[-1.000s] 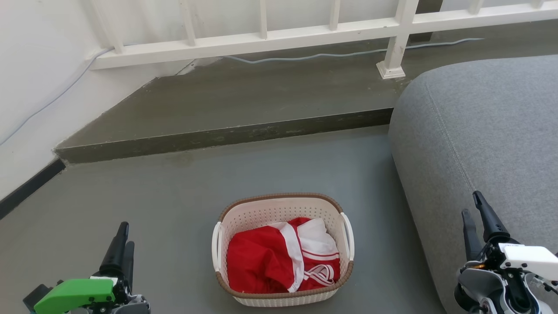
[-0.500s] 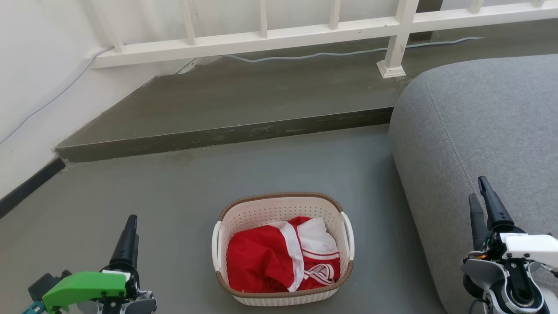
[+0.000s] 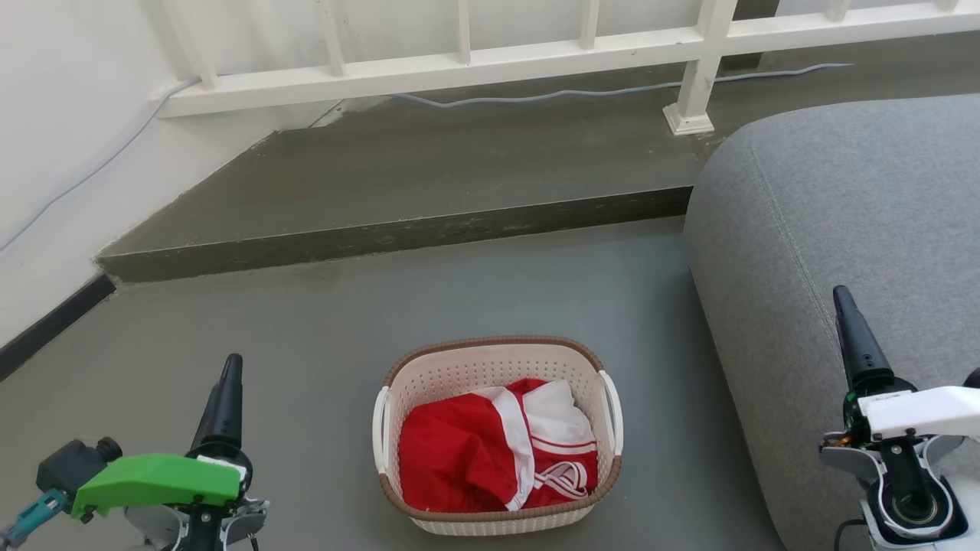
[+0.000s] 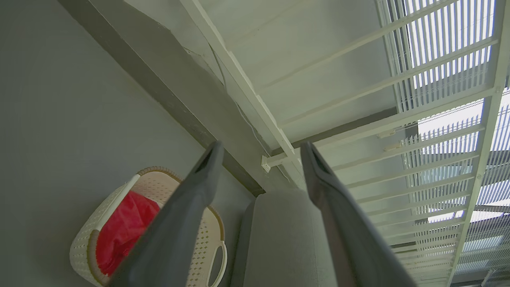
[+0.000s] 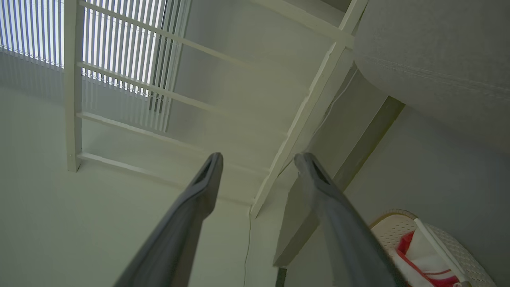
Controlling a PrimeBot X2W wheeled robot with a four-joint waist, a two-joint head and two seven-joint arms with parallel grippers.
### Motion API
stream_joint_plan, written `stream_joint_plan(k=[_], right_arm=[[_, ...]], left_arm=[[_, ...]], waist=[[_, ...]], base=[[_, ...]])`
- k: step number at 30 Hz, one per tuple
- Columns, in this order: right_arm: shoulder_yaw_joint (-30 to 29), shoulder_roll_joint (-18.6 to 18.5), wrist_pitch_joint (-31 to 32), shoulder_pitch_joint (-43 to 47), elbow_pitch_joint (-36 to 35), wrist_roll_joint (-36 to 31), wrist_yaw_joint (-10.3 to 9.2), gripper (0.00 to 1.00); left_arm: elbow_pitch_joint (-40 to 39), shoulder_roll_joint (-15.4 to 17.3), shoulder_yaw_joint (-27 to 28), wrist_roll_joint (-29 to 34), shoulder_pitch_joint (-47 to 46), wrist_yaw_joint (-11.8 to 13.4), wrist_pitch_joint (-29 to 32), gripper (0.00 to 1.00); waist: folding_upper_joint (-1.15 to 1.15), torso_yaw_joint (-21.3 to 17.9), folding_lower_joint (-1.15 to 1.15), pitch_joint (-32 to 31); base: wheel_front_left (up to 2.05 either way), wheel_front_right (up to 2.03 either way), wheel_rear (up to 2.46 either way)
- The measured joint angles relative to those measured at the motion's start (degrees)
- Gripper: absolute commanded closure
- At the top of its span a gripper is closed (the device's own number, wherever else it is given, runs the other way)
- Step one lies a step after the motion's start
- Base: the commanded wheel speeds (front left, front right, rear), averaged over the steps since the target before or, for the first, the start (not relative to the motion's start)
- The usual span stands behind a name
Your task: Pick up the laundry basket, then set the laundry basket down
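The laundry basket [image 3: 496, 360], cream perforated plastic with a brown rim and white side handles, sits on the grey floor in the head view's lower middle, with red-and-white clothing [image 3: 490, 451] inside. My left gripper [image 3: 229, 366] hovers well to its left, fingers pointing up the view. Off to the basket's right, over the sofa edge, is my right gripper [image 3: 842, 295]. The left wrist view shows the basket [image 4: 85, 243] low left beside my open left gripper [image 4: 261, 149]. In the right wrist view the basket [image 5: 392, 233] lies bottom right, beside my open right gripper [image 5: 257, 159].
A grey sofa [image 3: 857, 229] fills the right side, close to the basket. A raised concrete step [image 3: 398, 237] runs across behind the basket, with a white railing [image 3: 536, 53] and a cable [image 3: 551, 96] beyond. A white wall [image 3: 53, 153] stands at left.
Both arms have rolled, so each gripper now shows edge-on in the head view. The right gripper has risen up the view; the left has also moved up slightly. The basket has not moved.
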Motion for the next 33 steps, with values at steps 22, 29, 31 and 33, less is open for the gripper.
stream_joint_plan(k=[22, 29, 31, 33], right_arm=[[4.19, -2.88, -4.54, -1.62, -1.36, -23.71, -0.15, 0.00], [4.89, -2.81, -5.97, -2.40, -2.05, -29.66, -0.62, 0.00], [5.15, -2.80, -6.39, -2.48, -2.33, -31.14, -0.62, 0.00], [5.35, -2.80, -6.58, -2.48, -2.41, -32.93, -0.62, 0.00]], left_arm=[[-2.64, 0.25, -5.25, 27.04, -1.02, 3.33, -4.53, 0.00], [-3.74, 0.08, -6.24, 32.60, -1.14, 4.11, -5.93, 0.00], [-3.88, 0.07, -6.67, 34.46, -1.17, 4.20, -6.33, 0.00], [-4.04, 0.03, -6.97, 35.86, -1.21, 4.36, -6.81, 0.00]], waist=[[0.00, -0.03, 0.00, 0.32], [0.00, -0.09, 0.00, 0.67], [0.00, -0.12, 0.00, 0.71], [0.00, -0.16, 0.00, 0.72]], base=[[0.00, 0.00, 0.00], [0.00, 0.00, 0.00], [0.00, 0.00, 0.00], [0.00, 0.00, 0.00]])
